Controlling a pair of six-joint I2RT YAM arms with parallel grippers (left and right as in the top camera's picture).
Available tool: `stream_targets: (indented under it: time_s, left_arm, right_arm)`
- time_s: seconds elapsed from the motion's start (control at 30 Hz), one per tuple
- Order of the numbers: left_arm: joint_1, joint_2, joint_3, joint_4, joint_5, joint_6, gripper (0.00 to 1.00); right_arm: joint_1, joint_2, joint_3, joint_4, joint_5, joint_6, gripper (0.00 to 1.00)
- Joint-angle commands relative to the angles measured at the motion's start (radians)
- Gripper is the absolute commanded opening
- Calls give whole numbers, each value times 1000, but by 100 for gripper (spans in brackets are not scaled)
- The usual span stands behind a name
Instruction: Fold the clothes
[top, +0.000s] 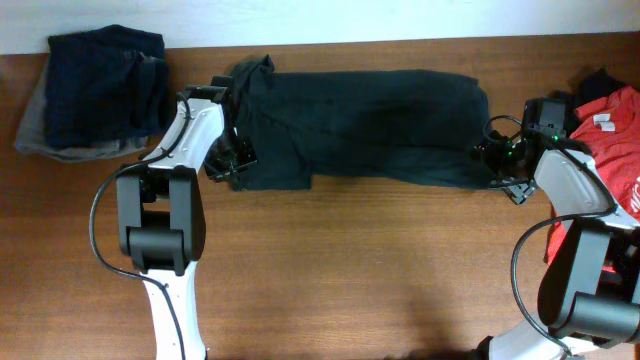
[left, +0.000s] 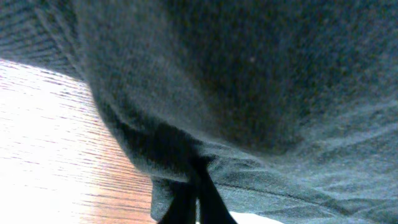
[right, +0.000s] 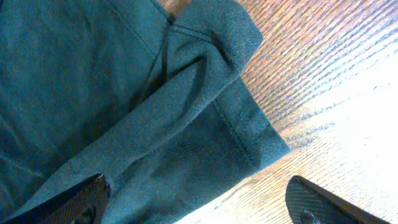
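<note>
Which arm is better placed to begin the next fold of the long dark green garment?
Probably the left. The left gripper is shut on the long blackish-green fabric garment at its left end, while the right gripper stands open over the opposite hem, gripping nothing.

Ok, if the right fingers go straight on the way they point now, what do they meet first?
Most likely the hemmed end of the dark green garment lying just ahead of the open right fingers on the table, though depth is unclear.

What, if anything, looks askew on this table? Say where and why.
The dark garment lies flat, but its left end is bunched where the left hand pinches it; at its right end a hem corner is folded over.
</note>
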Motion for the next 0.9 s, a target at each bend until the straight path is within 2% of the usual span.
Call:
stream_targets:
  time_s: [0.0,0.23,0.37,0.87]
  left_arm:
    - [6,9,27,-10,11,5,1]
    - [5,6,240,-100,14,5,1]
    - [5,6,349,-93,27,5,1]
    - [1,60,381,275,51,5,1]
  right_arm:
    - [-3,2,13,0,-5,-10,95]
    - [-3,2,13,0,-5,-9,95]
    - [-3,2,13,4,-5,-9,95]
    - [-3,2,13,2,-10,-9,95]
